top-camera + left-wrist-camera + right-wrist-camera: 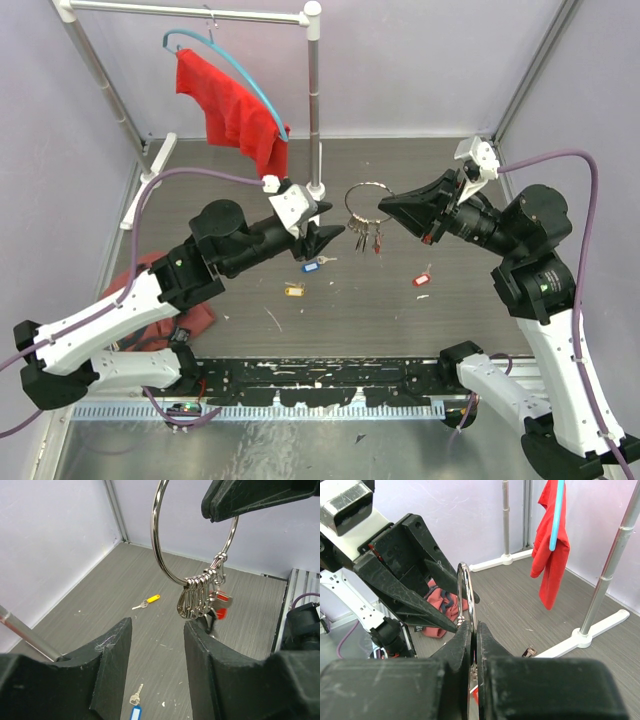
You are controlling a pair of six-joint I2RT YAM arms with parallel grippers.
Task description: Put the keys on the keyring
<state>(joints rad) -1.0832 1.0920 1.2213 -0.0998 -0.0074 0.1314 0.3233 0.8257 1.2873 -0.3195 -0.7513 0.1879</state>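
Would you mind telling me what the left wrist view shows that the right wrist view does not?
Only the left wrist view: the keys hanging from the keyring, plus a yellow-tagged key and a blue-tagged key lying on the table. Only the right wrist view: a red garment on a blue hanger. Both: the keyring pinched in the right gripper, with the left gripper open near it.
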